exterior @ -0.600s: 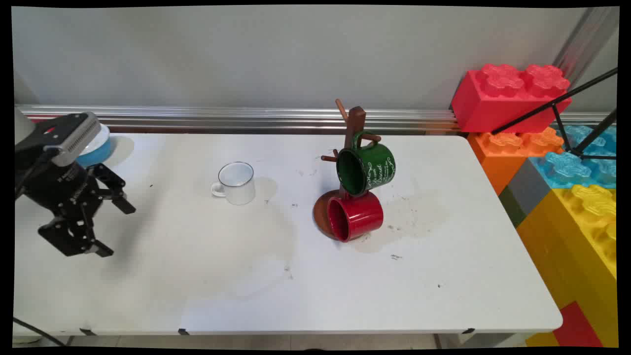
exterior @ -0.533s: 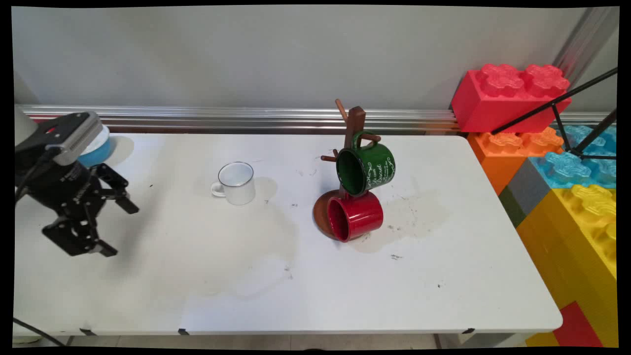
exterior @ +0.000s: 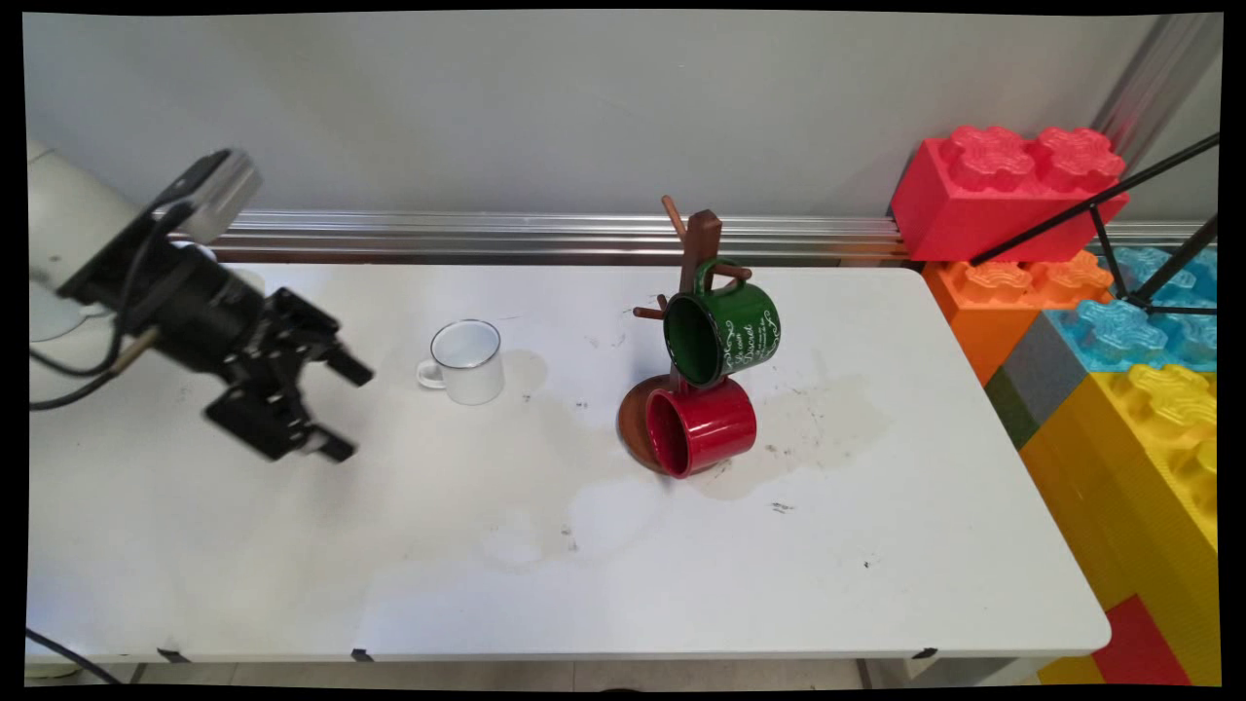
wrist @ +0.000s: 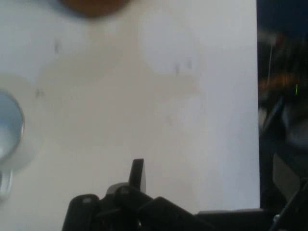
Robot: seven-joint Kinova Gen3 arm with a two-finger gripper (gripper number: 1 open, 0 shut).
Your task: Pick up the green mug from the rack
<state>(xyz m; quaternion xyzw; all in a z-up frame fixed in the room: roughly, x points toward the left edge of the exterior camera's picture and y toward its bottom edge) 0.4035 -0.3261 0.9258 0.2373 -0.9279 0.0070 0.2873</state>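
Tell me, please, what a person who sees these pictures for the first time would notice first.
Probably the wooden mug tree near the table's middle: a green mug hangs on it and a red mug hangs below the green one. At the left, the black gripper hovers open above the white table, close to a small white mug. Big colourful toy bricks are stacked at the right.

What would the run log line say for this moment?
gripper: open, holding nothing, above table | nearest: white mug, apart | green mug on mug tree | red mug on it too
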